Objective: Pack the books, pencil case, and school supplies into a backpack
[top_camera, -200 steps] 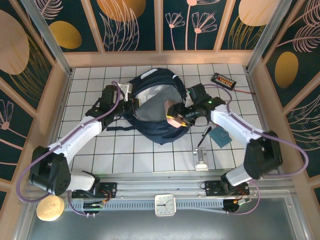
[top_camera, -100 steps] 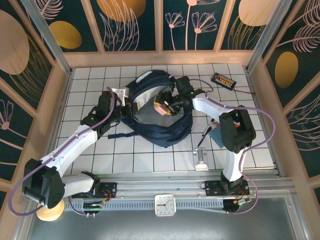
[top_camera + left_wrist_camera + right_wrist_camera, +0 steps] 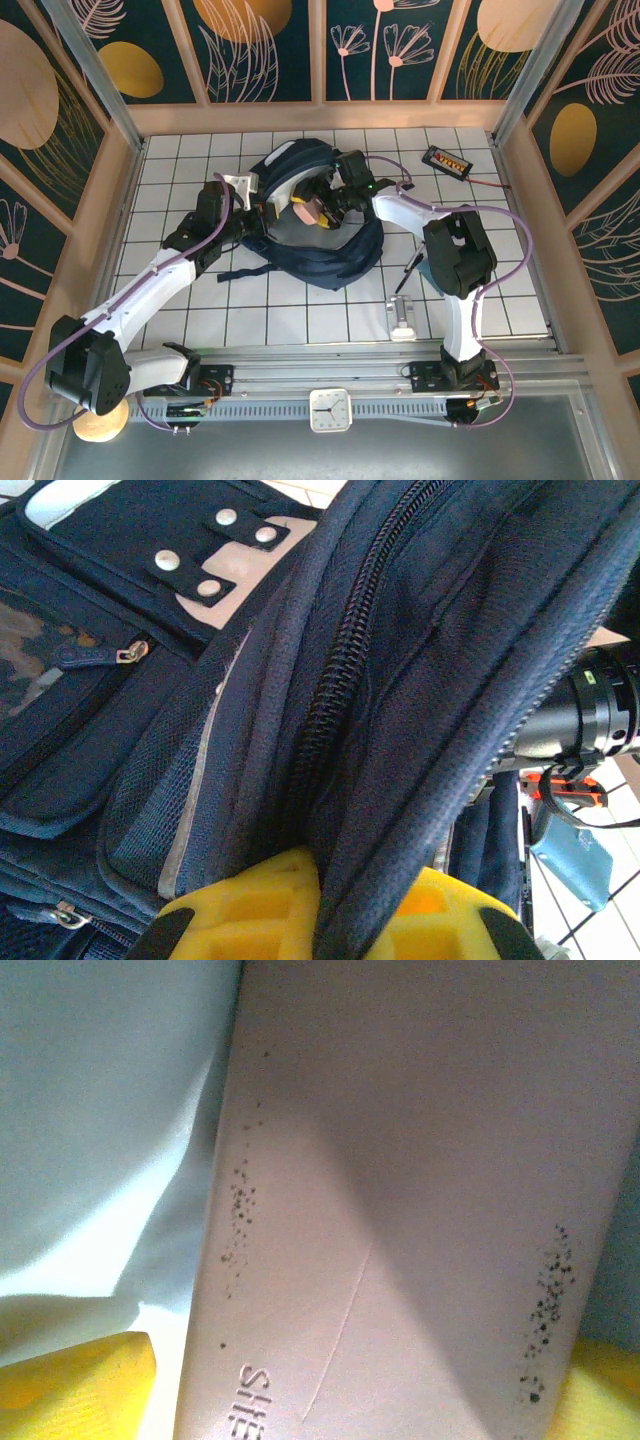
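1. Table (image 3: 300,320): flat top of white square tiles with dark grout lines.

2. Backpack (image 3: 330,260): large, navy woven fabric, rounded outline, lying mid-table with its main mouth agape. Pale grey smooth lining (image 3: 90,1110) showed inside. The left wrist view gave a coarse black zip (image 3: 330,680) along a padded rim, a mesh panel, and dark tabs with round white studs (image 3: 210,552).

3. Left gripper (image 3: 330,915): yellow ribbed pads, jaws clamped on the backpack's rim fabric at the left side of the mouth.

4. Right gripper (image 3: 340,1385): yellow pads, jaws wide apart at the mouth of the backpack, one on each side of item 5. A sliver of lining showed between one pad and the pouch.

5. Pencil case (image 3: 400,1160): soft dusty-pink pouch, matte, faintly speckled, with embossed lettering. It sat between the right pads, over the lining.

6. Teal-blue notebook (image 3: 575,855): flat, square-cornered, on the tiles right of the backpack, outside it.

7. Black gadget (image 3: 447,160): small oblong, yellow-red label, with a red wire (image 3: 490,183), at the far right of the table.

8. Silver metal piece (image 3: 402,320): small, oblong, near the front edge.

9. Pen (image 3: 408,272): slim, dark, on the tiles just above item 8.
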Available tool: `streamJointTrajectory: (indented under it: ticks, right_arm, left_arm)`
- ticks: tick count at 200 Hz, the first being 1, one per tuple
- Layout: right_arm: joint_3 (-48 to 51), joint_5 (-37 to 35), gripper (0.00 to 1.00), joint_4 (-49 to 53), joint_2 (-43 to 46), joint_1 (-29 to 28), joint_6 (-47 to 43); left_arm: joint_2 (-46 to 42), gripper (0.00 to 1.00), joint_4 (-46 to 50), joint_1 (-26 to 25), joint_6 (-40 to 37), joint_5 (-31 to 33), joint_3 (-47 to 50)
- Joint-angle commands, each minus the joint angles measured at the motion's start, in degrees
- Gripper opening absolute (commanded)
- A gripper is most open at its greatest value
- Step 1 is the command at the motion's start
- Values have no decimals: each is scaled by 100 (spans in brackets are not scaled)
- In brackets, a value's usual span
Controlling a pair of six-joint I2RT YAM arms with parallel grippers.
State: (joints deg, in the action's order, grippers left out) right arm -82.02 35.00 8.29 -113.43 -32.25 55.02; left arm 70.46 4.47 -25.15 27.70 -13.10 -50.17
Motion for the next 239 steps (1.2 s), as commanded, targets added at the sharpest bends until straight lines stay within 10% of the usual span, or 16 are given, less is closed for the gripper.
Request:
streamJointTrajectory:
  ticks: [1,113,164,208,239]
  right_arm:
    - [127,229,91,-77,516,-45,-235]
    - [823,-152,99,1746,2197,60,-1256]
    - [1131,-726,99,2197,2867,1104,-1371]
    - [790,-3291,99,4408,3068,1648,-1949]
    - [1771,-2989,99,4660,3740,2590,-1842]
  left_arm:
    - [34,0,-435,-52,-38,-359,-286]
    - [-359,0,706,-60,-560,305,-184]
    - [-1391,0,1936,-69,-206,1988,133]
    - [-1597,0,2554,-65,156,2556,-191]
    - [-1719,0,2890,-69,218,3114,-395]
